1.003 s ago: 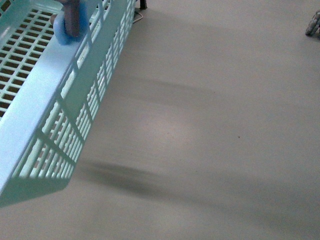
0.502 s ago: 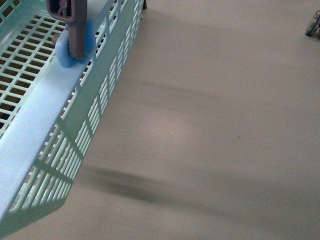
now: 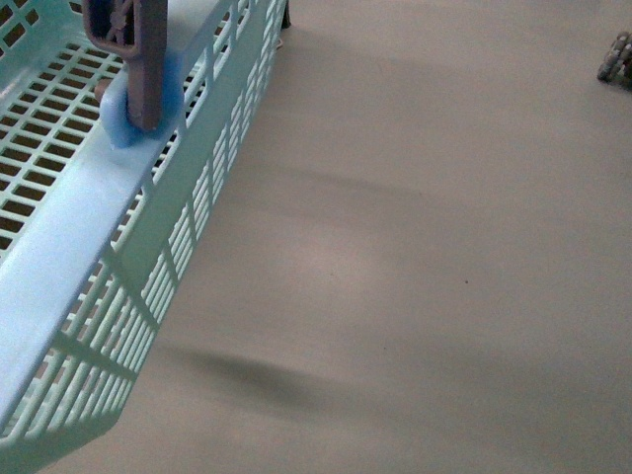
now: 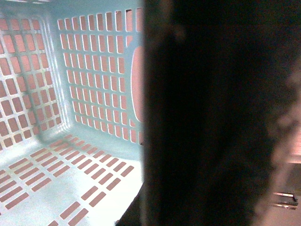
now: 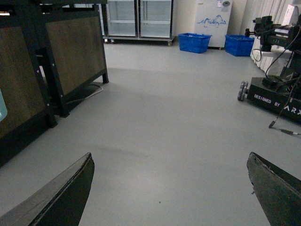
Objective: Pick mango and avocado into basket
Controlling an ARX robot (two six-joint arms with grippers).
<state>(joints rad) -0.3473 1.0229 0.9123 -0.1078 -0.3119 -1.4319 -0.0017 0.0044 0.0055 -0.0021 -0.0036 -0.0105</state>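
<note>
The pale teal basket (image 3: 69,227) hangs above the grey floor at the left of the front view, tilted, with its near end cut off by the frame. My left gripper (image 3: 138,99) is shut on its long rim, a blue pad pressed against the plastic. In the left wrist view a dark finger (image 4: 211,117) fills the right half, and beside it show the basket's (image 4: 84,75) slotted walls and bottom with nothing lying there. My right gripper (image 5: 170,154) is open over bare floor, holding nothing. The mango and the avocado are out of view.
The right wrist view shows a dark wood-panelled stand (image 5: 47,80) at one side, another robot's wheeled base (image 5: 275,96) opposite, and blue crates (image 5: 194,42) and glass-door fridges (image 5: 138,21) far off. A wheel (image 3: 615,57) shows at the front view's top right.
The basket has swung with my left gripper: its near corner has dropped lower in the front view, the finger on the rim sits a little lower, and the floor shadow has slid down.
</note>
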